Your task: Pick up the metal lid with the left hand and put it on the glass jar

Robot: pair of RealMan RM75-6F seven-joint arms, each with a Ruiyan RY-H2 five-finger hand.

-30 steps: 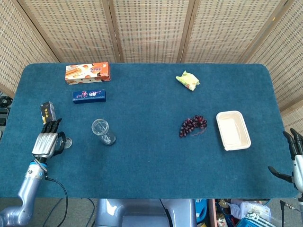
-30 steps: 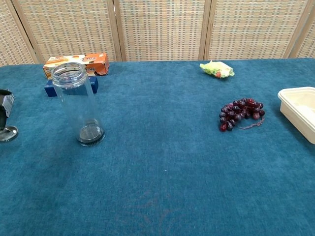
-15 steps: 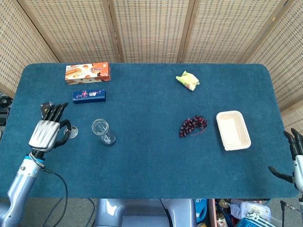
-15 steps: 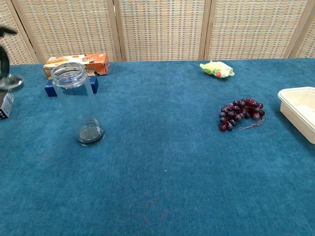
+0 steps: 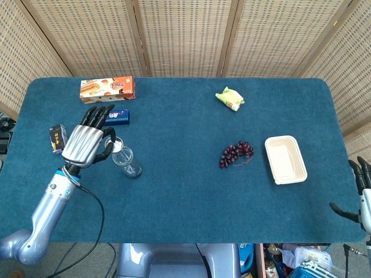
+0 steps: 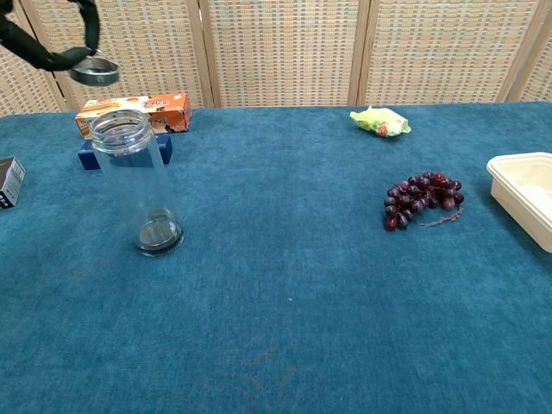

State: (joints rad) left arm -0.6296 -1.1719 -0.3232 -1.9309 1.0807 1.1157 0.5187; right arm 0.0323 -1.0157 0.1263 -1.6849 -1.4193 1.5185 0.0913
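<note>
Blue table (image 5: pixel 185 191); left hand (image 5: pixel 87 142) pinching metal lid (image 6: pixel 94 72) above glass jar (image 6: pixel 138 177), upper left. Right hand (image 5: pixel 360 194), lower right, fingers spread, empty.

backdrop: woven rattan screen panels (image 5: pixel 185 35) in pale wooden frames, folded behind the table | table: deep blue carpet-like cloth (image 5: pixel 185 197) | floor: grey, cables (image 5: pixel 87 255) beneath front edge | light: even, soft

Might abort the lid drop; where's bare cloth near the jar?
Bare cloth runs between the jar and the grapes, and along the near edge. Behind the jar it is crowded: blue box, orange box, left robot hand.
</note>
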